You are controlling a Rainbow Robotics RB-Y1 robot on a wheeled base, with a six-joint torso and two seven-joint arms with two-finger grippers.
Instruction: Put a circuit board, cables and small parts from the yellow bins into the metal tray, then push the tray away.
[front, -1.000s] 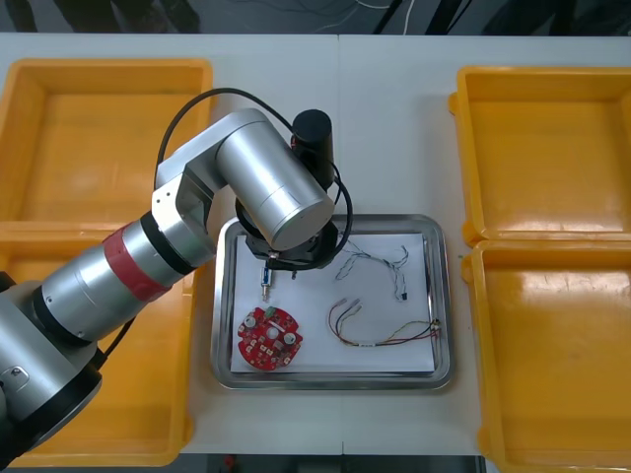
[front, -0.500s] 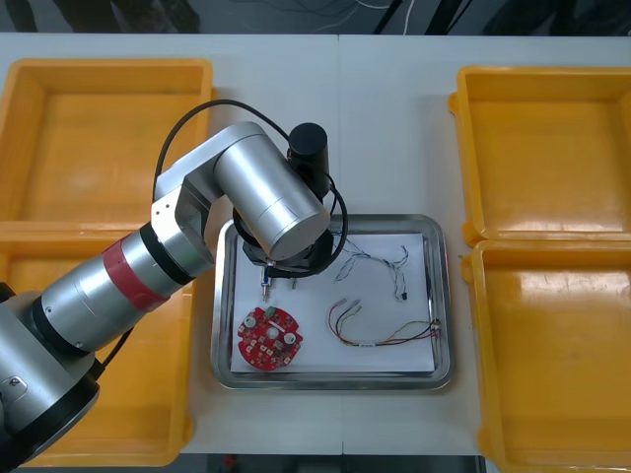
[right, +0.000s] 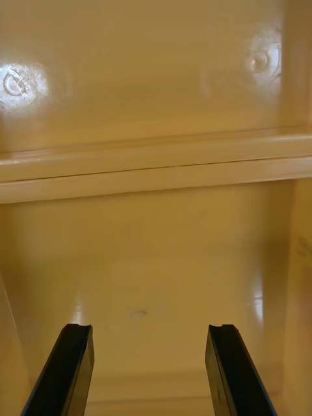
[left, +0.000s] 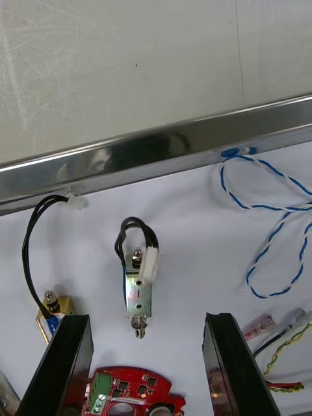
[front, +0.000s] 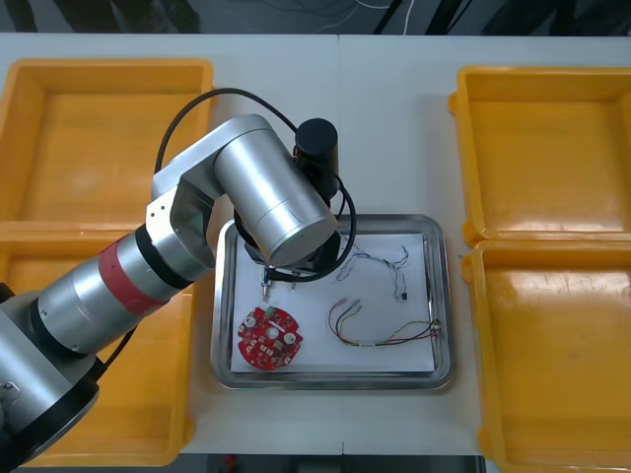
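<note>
While the left hand (left: 148, 318) is held open over the metal tray (front: 447, 296), the right hand (right: 149, 328) is held open above a yellow bin (right: 156, 162)
Red circuit board (front: 268, 338), blue and white cable (front: 370, 258), red and yellow cable (front: 380, 330) and small metal part (left: 138, 292) are seen in the tray
</note>
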